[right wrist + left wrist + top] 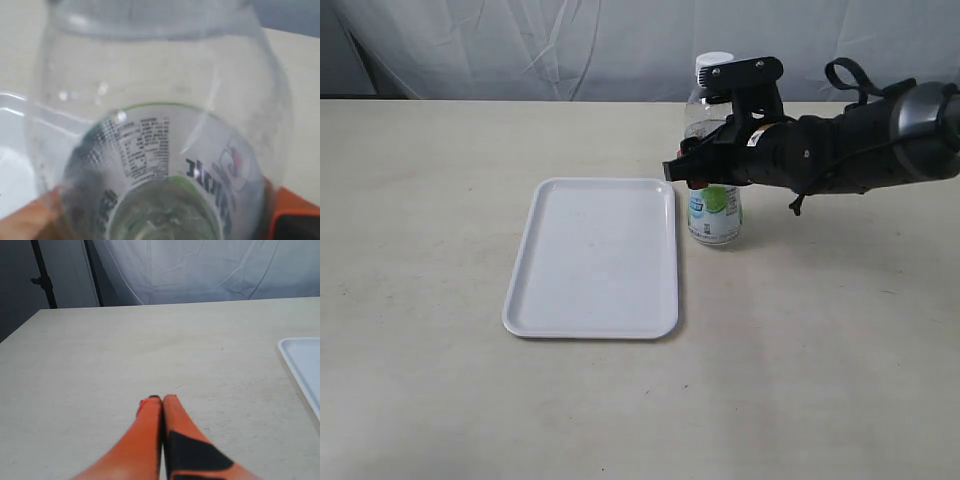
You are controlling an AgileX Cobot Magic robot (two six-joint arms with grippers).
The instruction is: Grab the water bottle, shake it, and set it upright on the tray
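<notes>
My right gripper [712,172] is black with orange fingers [292,212]; my left gripper [161,402] is orange, patched black. The water bottle [718,225] is clear, white-capped, its white label [712,208] marked green and blue. The tray [590,300] is plain white.

- My worktop [440,200] is a plain, pale beige matte surface.
- The white rectangular tray [592,258] lies flat on it, with nothing on it.
- The water bottle [716,215] stands upright just beside the tray's right rim, off the tray, its base seemingly on the worktop.
</notes>
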